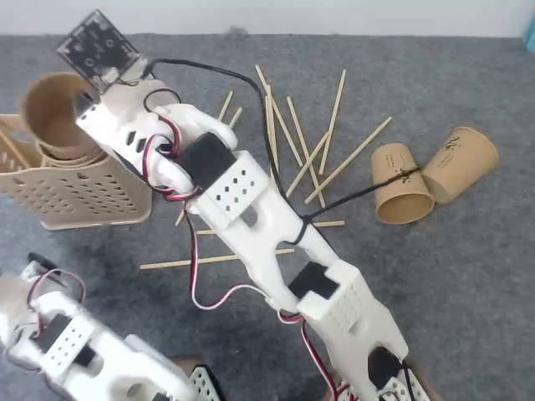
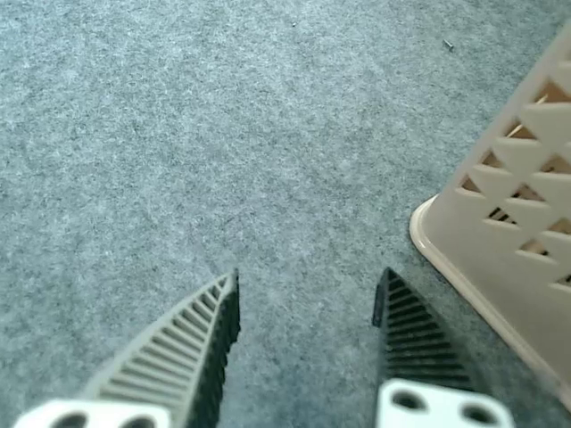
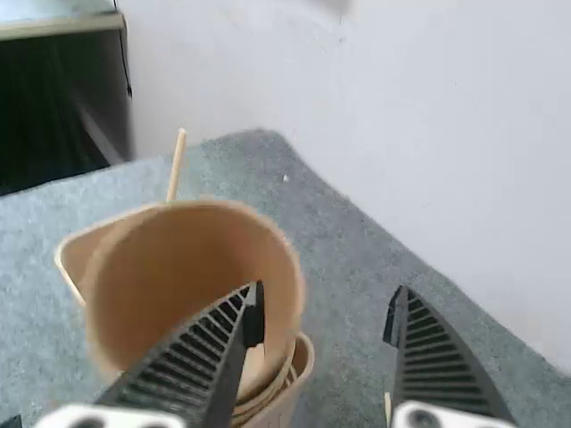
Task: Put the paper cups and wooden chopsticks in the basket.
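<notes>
Nearest the high camera, the right arm (image 1: 276, 242) crosses the grey-carpeted desk (image 1: 468, 276) diagonally, from the near edge to the beige lattice basket (image 1: 75, 196) at the far left. The right tool (image 3: 326, 299) hangs over that basket with its jaws wide. One finger (image 3: 210, 352) sits at the mouth of the top paper cup (image 3: 169, 276), the other is outside its wall, and nothing is clamped. That cup is tipped toward the right tool, not yet settled into a stack of cups (image 1: 71, 154) inside the basket. A single chopstick (image 3: 176, 165) stands nearly upright out of the basket behind the stack.

The left tool (image 2: 309, 281) is also spread wide and holds nothing. It hovers over bare carpet just beside a rounded corner of the basket.

Two more cups lie on their sides at the right, touching each other. The nearer cup (image 1: 401, 184) points its mouth toward the near edge and a black cable crosses it. The farther cup (image 1: 460, 163) points its mouth up-right, away from its neighbour.

Loose wooden chopsticks (image 1: 292, 134) fan out at mid-desk, most running near-to-far or slanting. One long chopstick (image 1: 209, 261) lies almost crosswise and passes under the right arm.
</notes>
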